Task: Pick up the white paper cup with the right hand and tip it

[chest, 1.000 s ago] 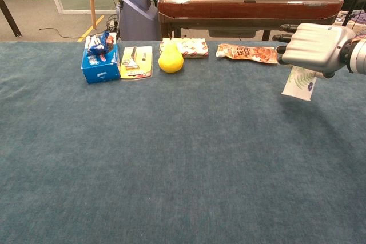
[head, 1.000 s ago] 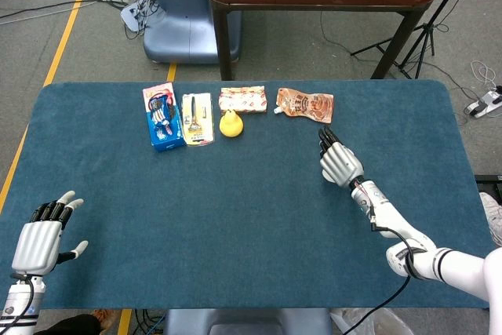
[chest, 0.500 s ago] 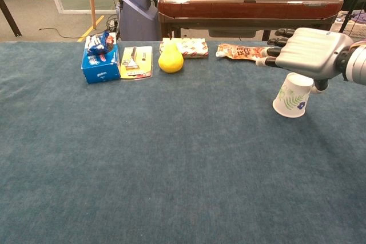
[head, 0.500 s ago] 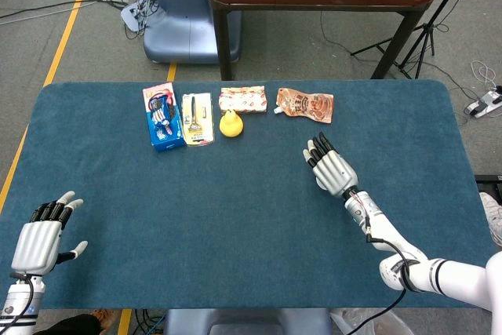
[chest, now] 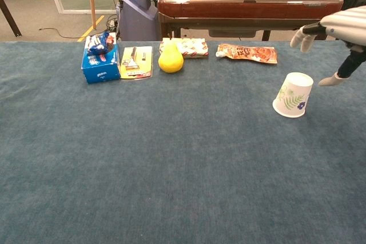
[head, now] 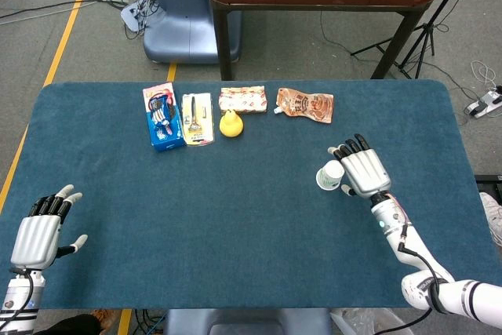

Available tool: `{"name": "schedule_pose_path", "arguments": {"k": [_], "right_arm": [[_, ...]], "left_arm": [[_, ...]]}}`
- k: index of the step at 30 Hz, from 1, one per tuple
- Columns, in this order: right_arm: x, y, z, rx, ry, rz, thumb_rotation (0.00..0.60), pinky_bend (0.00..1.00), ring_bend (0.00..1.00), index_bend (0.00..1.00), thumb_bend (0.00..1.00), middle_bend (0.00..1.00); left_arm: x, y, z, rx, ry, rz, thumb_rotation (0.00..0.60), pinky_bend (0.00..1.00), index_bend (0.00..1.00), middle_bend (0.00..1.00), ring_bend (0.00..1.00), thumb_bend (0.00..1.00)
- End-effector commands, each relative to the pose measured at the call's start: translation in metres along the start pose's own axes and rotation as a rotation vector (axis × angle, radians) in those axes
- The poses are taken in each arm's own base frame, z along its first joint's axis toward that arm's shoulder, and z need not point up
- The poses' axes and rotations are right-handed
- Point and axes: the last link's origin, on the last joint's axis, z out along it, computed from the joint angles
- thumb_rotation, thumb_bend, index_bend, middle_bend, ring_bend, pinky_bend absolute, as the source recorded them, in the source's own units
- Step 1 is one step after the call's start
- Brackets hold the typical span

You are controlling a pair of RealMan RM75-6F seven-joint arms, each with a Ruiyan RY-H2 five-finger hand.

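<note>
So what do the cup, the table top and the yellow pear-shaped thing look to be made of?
White paper cup: matte paper by its look, with a printed leaf motif, standing upside down beside the open right hand. Table top: blue napped fabric, like felt or short carpet, with no shine. Yellow pear: smooth and slightly glossy, probably plastic or foam; hard to say.

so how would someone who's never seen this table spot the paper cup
Go to the right half of the blue table, just beside the robot's right hand. The white paper cup sits there alone, printed with green leaves, well apart from the row of packets along the far edge.
</note>
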Motion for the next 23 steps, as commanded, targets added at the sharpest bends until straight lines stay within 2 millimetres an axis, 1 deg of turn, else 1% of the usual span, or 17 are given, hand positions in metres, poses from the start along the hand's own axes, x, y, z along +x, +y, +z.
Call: {"name": "schedule_pose_path", "arguments": {"k": [1, 5, 9, 13, 18, 23], "right_arm": [[0.003, 0.021, -0.028, -0.046, 0.043, 0.201, 0.6, 0.13, 0.18, 0.28, 0.17, 0.31], [0.0, 0.027, -0.046, -0.055, 0.064, 0.267, 0.6, 0.13, 0.19, 0.29, 0.18, 0.32], [-0.004, 0.033, -0.064, -0.066, 0.082, 0.291, 0.6, 0.13, 0.19, 0.3, 0.18, 0.33], [-0.008, 0.037, -0.078, -0.081, 0.086, 0.296, 0.6, 0.13, 0.19, 0.3, 0.18, 0.33], [-0.011, 0.04, -0.092, -0.098, 0.087, 0.316, 0.6, 0.13, 0.19, 0.3, 0.18, 0.33], [-0.013, 0.042, -0.101, -0.118, 0.099, 0.329, 0.6, 0.13, 0.19, 0.31, 0.18, 0.33]], "left_arm": [[0.0, 0.001, 0.001, -0.003, 0.001, 0.0, 0.6, 0.13, 0.22, 0.13, 0.16, 0.15], [0.001, 0.003, 0.003, -0.007, 0.006, 0.001, 0.6, 0.13, 0.22, 0.13, 0.16, 0.15], [0.003, 0.004, 0.003, -0.008, 0.011, -0.002, 0.6, 0.13, 0.22, 0.13, 0.16, 0.15], [0.004, 0.006, 0.003, -0.01, 0.015, -0.009, 0.6, 0.13, 0.22, 0.13, 0.16, 0.15], [0.006, 0.007, 0.002, -0.012, 0.018, -0.012, 0.6, 0.13, 0.22, 0.13, 0.16, 0.15], [0.006, 0.007, 0.001, -0.012, 0.019, -0.013, 0.6, 0.13, 0.22, 0.13, 0.16, 0.15]]}}
